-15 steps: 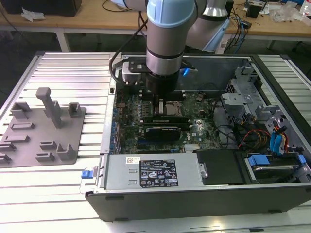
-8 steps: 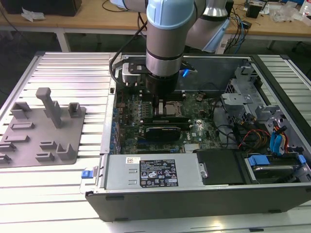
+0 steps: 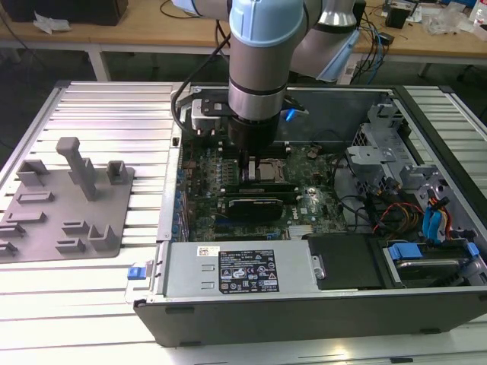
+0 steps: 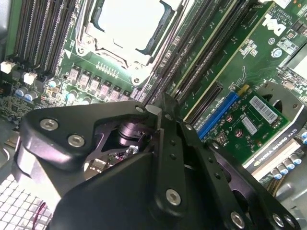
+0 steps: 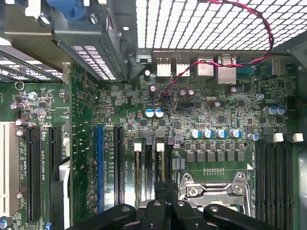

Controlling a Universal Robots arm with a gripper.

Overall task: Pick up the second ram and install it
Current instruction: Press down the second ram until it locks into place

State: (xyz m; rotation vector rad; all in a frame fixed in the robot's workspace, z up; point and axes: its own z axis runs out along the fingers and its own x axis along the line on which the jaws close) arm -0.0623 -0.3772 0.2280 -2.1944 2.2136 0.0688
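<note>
— Exterior view first: where is the arm?

— I see the gripper (image 3: 247,156) reaching straight down into the open computer case (image 3: 304,308), in the upper middle of the frame. It sits over the motherboard (image 3: 228,171), just beside the silver processor socket (image 3: 268,169).

— And the jaws?

— In the second wrist view, the gripper (image 4: 160,109) has its black jaws drawn together to a narrow tip. As far as I can judge, they are shut on nothing.

— The stick?

— In the first wrist view, the second ram (image 5: 161,167) stands edge-on in a memory slot, a pale strip between the socket (image 5: 216,189) and a neighbouring stick (image 5: 138,167) in the slot alongside. It runs right up to the gripper (image 5: 165,194) and passes under the jaws. I cannot tell how deep it sits in the slot.

— Anything else nearby?

— A long blue slot (image 5: 100,167) lies further from the socket, well apart from the jaws. On the exterior view's left, a grey fixture plate (image 3: 46,220) with upright blocks lies on the ribbed metal tabletop (image 3: 99,106), beside the case.
</note>
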